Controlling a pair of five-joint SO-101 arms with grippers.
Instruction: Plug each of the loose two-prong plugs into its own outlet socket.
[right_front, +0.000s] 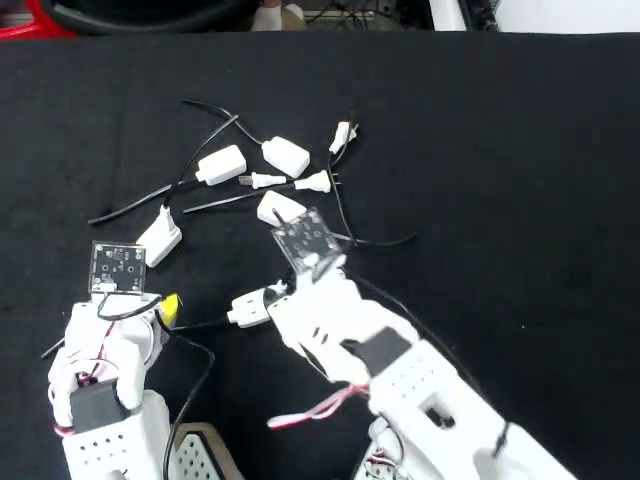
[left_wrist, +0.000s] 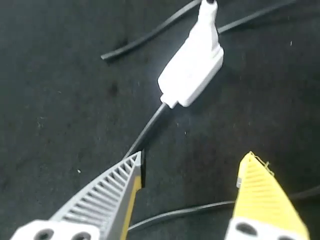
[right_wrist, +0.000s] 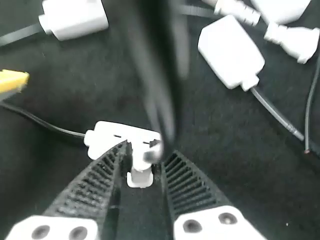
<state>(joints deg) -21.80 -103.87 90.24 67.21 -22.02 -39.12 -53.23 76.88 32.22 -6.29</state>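
Note:
My right gripper (right_wrist: 142, 172) is shut on a small white two-prong plug (right_wrist: 141, 176), which meets a white outlet socket (right_wrist: 121, 139) with a black cable. In the high view this socket (right_front: 248, 306) lies at the right gripper (right_front: 276, 298), near the table's middle front. My left gripper (left_wrist: 192, 167) is open, one grey finger and one yellow, with nothing between them. A white outlet socket (left_wrist: 192, 70) on a black cable lies beyond its tips. From above, that socket (right_front: 160, 238) sits just past the left arm (right_front: 110, 350).
More white sockets (right_front: 221, 165) (right_front: 286, 155) (right_front: 280, 207) and loose plugs (right_front: 262, 180) (right_front: 315, 182) (right_front: 342, 135) lie tangled in black cables at the table's centre back. A blurred black cable (right_wrist: 160, 75) hangs before the right wrist camera. The left gripper's yellow fingertip (right_wrist: 12, 80) shows nearby.

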